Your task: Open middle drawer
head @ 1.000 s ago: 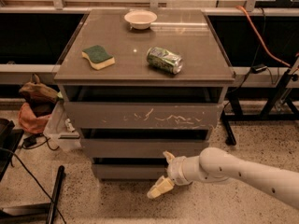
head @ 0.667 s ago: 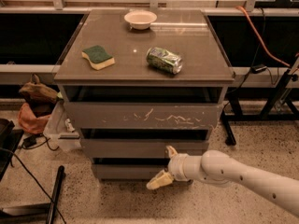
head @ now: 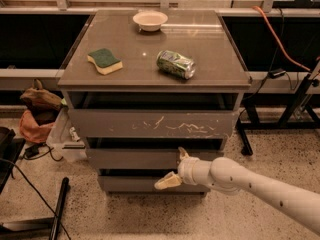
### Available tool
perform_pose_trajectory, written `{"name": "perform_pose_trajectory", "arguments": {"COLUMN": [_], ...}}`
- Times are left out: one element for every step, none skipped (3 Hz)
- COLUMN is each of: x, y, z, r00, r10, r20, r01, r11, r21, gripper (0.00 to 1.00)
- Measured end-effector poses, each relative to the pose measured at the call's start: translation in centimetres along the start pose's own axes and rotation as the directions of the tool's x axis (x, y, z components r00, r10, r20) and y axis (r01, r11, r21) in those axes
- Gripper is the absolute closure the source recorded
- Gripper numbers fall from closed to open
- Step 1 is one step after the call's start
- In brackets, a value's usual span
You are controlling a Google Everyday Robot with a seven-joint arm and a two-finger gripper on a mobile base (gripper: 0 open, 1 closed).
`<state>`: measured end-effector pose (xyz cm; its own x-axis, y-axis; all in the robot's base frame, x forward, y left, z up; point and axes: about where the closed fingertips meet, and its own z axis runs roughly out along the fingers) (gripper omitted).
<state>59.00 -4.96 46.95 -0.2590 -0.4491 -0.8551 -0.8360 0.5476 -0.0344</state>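
Note:
The middle drawer (head: 135,158) is the plain grey-brown front between the taller scratched top front (head: 150,124) and the narrower bottom front (head: 130,184). It sits pushed in, with a dark gap above it. My gripper (head: 174,167) reaches in from the lower right on a white arm (head: 250,184). Its fingers are spread: the upper finger (head: 182,153) is still short of the top edge of the middle drawer near its right part, and the lower finger (head: 167,181) hangs in front of the bottom drawer.
On the cabinet top (head: 220,64) lie a green-and-yellow sponge (head: 104,61), a crushed green can (head: 175,64) and a white bowl (head: 150,20). A brown bag (head: 37,101) and cables (head: 30,151) lie on the floor at left. A black stand (head: 295,104) is at right.
My gripper has moved in toward the cabinet front, with its upper finger now in front of the middle drawer's top edge. The drawers have not moved.

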Motion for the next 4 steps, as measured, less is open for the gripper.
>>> {"name": "perform_pose_trajectory", "arguments": {"x": [-0.4,-1.2,-2.3,-2.3], "y": [-1.9,-3.1,-3.9,-4.1], "z": [1.2,2.0,3.4,5.3], "r00": [1.000,0.999,0.993,0.984], "r10": [-0.005,-0.025,-0.061,-0.085], "r20": [-0.019,-0.047,-0.100,-0.158], "r01": [0.005,0.027,0.064,0.084], "r11": [0.9998,0.9992,0.9978,0.9963], "r21": [0.017,0.030,0.021,-0.015], "gripper": [0.00,0.00,0.00,0.00]}}
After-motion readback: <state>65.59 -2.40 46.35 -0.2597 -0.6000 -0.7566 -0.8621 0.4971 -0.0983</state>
